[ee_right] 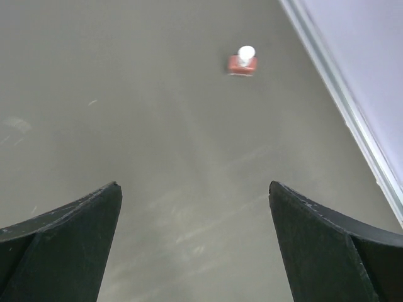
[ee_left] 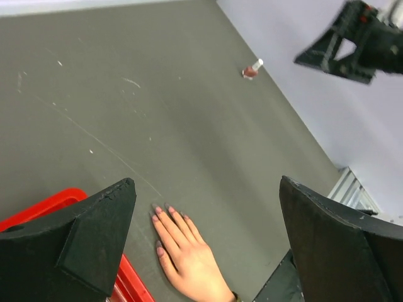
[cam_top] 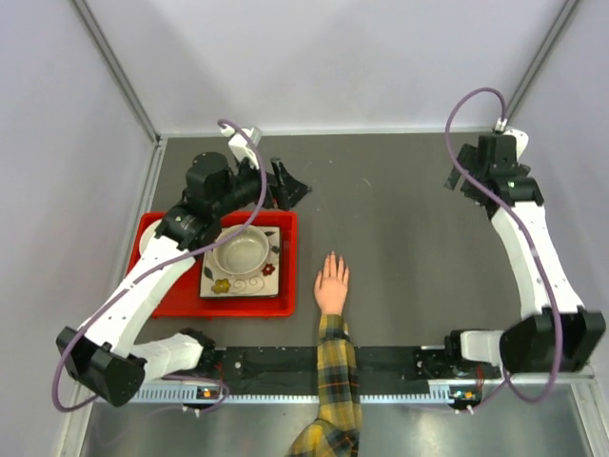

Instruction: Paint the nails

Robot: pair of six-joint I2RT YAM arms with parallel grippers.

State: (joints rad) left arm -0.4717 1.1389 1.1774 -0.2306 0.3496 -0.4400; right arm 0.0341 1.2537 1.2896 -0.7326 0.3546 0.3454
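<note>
Left gripper [ee_left: 206, 182] and right gripper [ee_right: 194, 185]: jaws wide apart, empty; the nails [ee_left: 157, 210] are on a hand [cam_top: 332, 283] lying flat on the desk [cam_top: 409, 248] just beside the red tray's [cam_top: 166, 305] right edge, with open desk beyond to the right.

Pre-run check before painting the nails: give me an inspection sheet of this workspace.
Surface: grey table, lightly scuffed.
Job's things: hand flat, palm down; nails too small to judge; small red bottle with white cap by a wall, apart from the hand.
Clutter: red tray left of the hand, holding a bowl on a patterned plate.
Grippers: left gripper and right gripper open, fingers holding nothing.
Cables: purple cable looped along each arm.
Surroundings: pale walls, metal frame posts.
</note>
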